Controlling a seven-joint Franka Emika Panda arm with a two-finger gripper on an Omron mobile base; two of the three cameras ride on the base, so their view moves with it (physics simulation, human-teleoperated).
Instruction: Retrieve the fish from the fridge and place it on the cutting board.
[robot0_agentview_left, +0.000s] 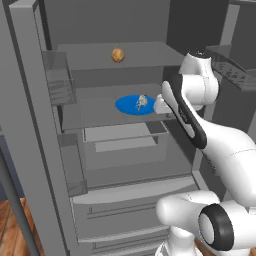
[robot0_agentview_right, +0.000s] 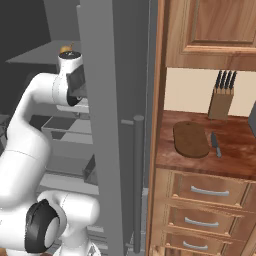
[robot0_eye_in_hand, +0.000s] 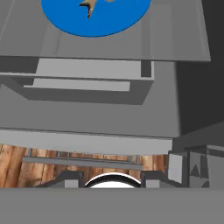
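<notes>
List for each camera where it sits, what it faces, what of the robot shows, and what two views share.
Left base view: behind the arm on its left, facing into the open fridge; the white arm rises lower right toward the blue plate.
Right base view: behind on the right, facing the fridge door edge and the cutting board; arm lower left.
Hand view: on the hand, looking along the fridge shelves.
Shared: left base and hand views both show the fish on the plate.
</notes>
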